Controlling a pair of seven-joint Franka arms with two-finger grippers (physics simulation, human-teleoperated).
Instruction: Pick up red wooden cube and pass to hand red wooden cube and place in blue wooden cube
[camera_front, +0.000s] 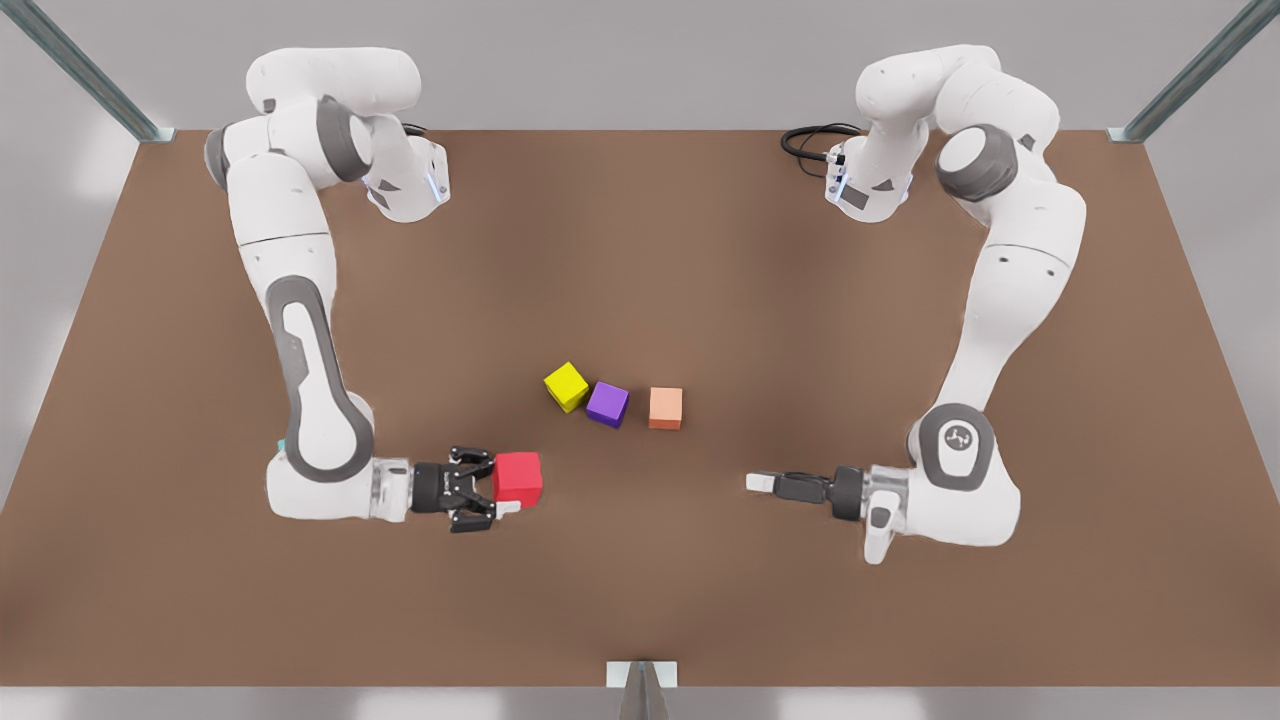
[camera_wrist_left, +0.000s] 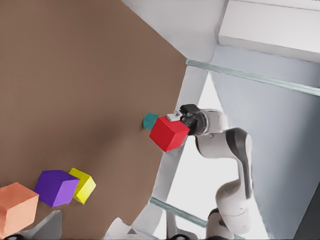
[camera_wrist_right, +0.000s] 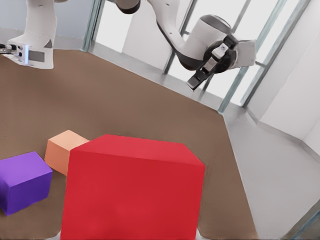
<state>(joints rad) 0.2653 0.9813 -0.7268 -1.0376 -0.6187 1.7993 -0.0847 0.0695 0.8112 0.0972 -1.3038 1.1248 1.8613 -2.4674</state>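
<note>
Two fingers of the right gripper (camera_front: 505, 485) were clamped on the red wooden cube (camera_front: 518, 477) at the table's (camera_front: 640, 250) near left, pointing it rightward, we judged, before placing it at the teal cube; the left gripper's opening we couldn't tell.

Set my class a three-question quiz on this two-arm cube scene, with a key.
1. True or false: the right gripper is holding the red wooden cube.
2. Which colour of cube lies between the yellow cube and the salmon-orange cube? A teal, B purple, C red.
3. Fill in: the left gripper is at the front view's ____ side.

Key: 1 true; 2 B, the purple cube; 3 right.
</note>
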